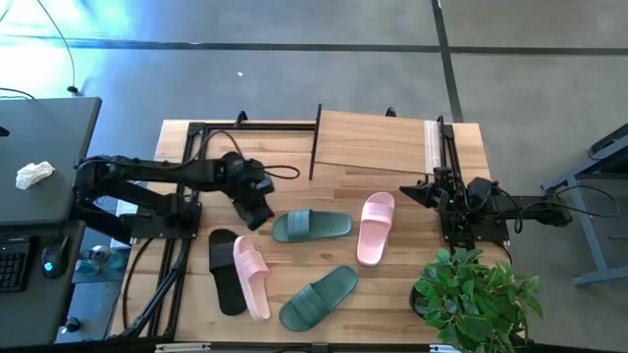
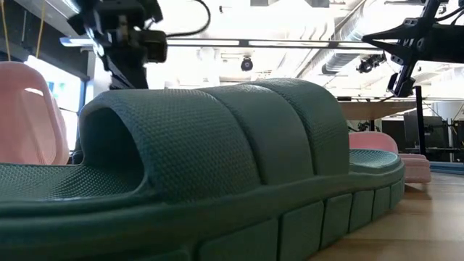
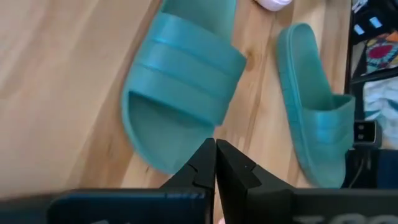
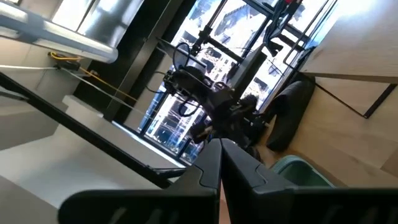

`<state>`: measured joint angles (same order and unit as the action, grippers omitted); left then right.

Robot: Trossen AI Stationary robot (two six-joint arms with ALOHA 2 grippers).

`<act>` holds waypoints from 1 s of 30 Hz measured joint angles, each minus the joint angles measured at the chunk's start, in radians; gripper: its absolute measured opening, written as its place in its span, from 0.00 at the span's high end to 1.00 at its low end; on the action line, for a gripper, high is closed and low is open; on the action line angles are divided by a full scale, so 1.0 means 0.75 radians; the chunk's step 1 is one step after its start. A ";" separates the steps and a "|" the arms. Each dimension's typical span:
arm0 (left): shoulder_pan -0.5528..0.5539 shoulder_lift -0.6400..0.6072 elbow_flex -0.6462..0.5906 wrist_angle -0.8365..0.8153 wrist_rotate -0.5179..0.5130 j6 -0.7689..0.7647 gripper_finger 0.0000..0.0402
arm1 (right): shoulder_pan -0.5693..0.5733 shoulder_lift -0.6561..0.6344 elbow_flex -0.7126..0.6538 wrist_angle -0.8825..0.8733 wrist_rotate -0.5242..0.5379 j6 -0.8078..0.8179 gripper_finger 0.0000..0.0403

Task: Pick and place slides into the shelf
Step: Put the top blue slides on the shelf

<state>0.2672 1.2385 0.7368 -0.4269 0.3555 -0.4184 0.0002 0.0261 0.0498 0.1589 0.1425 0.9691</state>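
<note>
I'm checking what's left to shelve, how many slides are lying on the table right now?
5. Two green: one mid-table by the left pincer, one near the front edge. Two pink: one right of centre, one beside the black one. A sixth may be hidden.

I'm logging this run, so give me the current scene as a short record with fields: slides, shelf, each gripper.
slides on table: five in the high view; sage-green slide nearest the left arm, second sage-green slide toward the front edge, two light-pink slides, one black slide
shelf: low rack with light wooden top board, no slide on its top
left gripper: shut, empty, over the first green slide's end
right gripper: shut, empty, waiting at the table's right side
</note>
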 joint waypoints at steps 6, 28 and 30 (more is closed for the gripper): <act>0.001 0.153 0.000 0.156 0.110 -0.086 1.00 | 0.000 0.000 0.001 -0.005 -0.006 -0.006 1.00; 0.001 0.511 -0.001 0.508 0.287 -0.228 0.43 | 0.001 0.000 0.001 -0.007 -0.062 -0.047 1.00; 0.002 0.518 0.000 0.503 0.288 -0.241 0.41 | 0.001 0.000 0.001 -0.008 -0.063 -0.047 1.00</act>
<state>0.2684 1.6269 0.7368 -0.0496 0.5714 -0.5993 0.0006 0.0261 0.0505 0.1532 0.0952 0.9337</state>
